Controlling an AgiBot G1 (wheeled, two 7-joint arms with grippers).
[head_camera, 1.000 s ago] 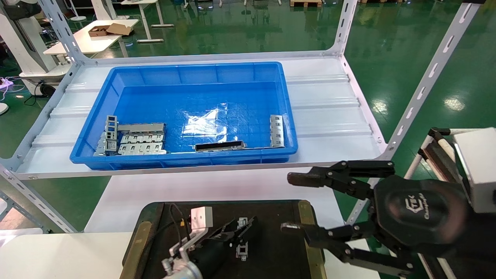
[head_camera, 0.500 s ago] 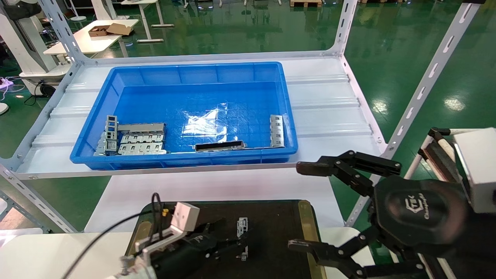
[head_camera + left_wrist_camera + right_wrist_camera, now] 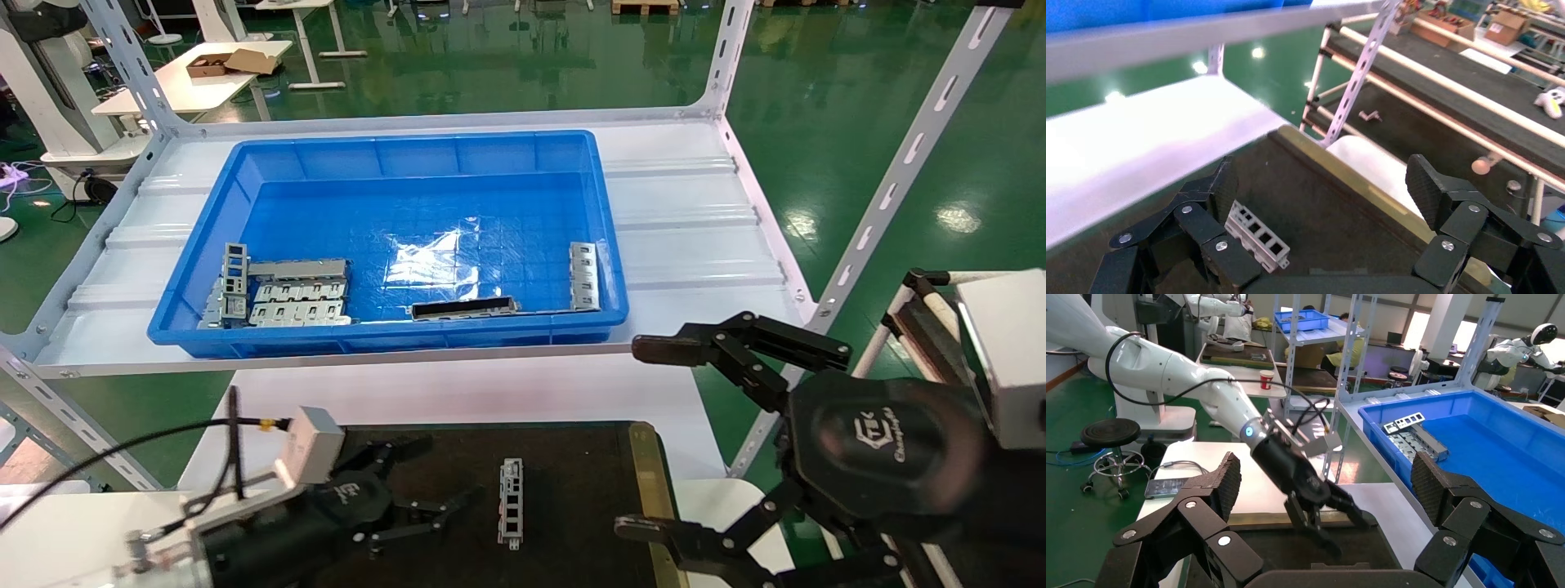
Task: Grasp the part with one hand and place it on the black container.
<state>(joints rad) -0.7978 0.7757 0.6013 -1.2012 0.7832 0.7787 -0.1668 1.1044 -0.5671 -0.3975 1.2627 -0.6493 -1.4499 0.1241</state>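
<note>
The part (image 3: 510, 511), a narrow silvery bar with a row of rectangular cutouts, lies flat on the black container (image 3: 584, 469) near its middle. It also shows in the left wrist view (image 3: 1259, 236) beside one finger. My left gripper (image 3: 429, 478) is open and empty, raised over the container just left of the part. My right gripper (image 3: 654, 437) is open and empty, held off the container's right edge. The container also shows in the left wrist view (image 3: 1333, 202) and the right wrist view (image 3: 1364, 545).
A deep blue bin (image 3: 392, 147) stands on the white shelf (image 3: 695, 237) behind, holding grey slotted plates (image 3: 294, 298), a dark channel bar (image 3: 464, 308) and another silvery bar (image 3: 583, 276). Shelf uprights (image 3: 899, 171) rise at the right. A white table (image 3: 458, 392) lies under the container.
My left gripper has let go of the part, opened and drawn back to the left. The part now lies alone on the container. My right gripper has opened wider.
</note>
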